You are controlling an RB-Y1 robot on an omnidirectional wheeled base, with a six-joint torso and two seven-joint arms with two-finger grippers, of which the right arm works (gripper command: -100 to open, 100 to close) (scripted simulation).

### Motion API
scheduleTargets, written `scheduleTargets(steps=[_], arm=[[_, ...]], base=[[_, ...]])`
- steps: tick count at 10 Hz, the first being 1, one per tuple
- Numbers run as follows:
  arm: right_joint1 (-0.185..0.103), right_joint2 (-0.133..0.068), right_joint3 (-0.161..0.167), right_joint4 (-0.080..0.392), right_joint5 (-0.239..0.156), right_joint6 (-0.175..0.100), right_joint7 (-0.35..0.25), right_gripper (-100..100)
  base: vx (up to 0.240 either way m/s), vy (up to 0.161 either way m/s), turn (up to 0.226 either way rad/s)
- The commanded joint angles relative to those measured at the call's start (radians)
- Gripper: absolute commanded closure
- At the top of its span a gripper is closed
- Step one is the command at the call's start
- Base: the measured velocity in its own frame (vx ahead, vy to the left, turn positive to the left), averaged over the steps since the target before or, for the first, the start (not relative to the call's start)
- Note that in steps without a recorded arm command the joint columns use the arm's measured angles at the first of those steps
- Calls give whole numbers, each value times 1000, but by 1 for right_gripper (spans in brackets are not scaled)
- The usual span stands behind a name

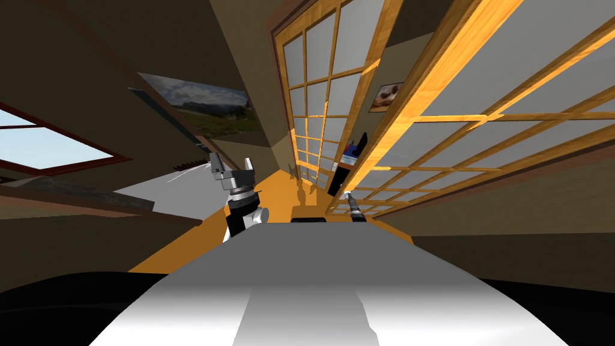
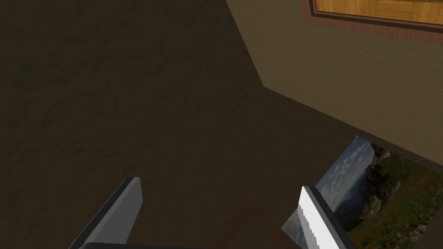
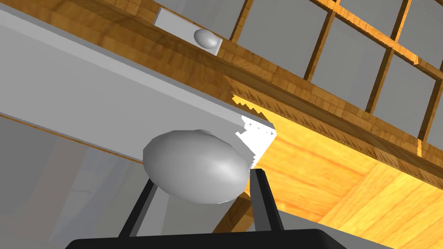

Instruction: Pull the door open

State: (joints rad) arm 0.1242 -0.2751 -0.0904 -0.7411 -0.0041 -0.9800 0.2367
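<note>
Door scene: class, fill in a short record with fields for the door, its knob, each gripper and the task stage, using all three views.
door: wooden lattice frame with grey panes, a gap showing along its edge
knob: grey, oval, on a grey plate
second knob: smaller in view, on the wooden frame beyond
right gripper: at the knob, fingers pressing its sides
left gripper: raised to the left of the door, fingers wide apart, holding nothing
task stage: knob gripped, door partly open
</note>
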Motion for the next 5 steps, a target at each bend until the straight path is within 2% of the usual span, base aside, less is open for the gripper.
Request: scheduleTargets(steps=[1,4,5], arm=[[-1,12,20,-3,-13,4,-50,100],[-6,11,29,0,-29,6,-96,100],[-11,10,37,3,-44,8,-137,100]], base=[[-36,-22,55],[-34,-17,43],[-38,-16,49]])
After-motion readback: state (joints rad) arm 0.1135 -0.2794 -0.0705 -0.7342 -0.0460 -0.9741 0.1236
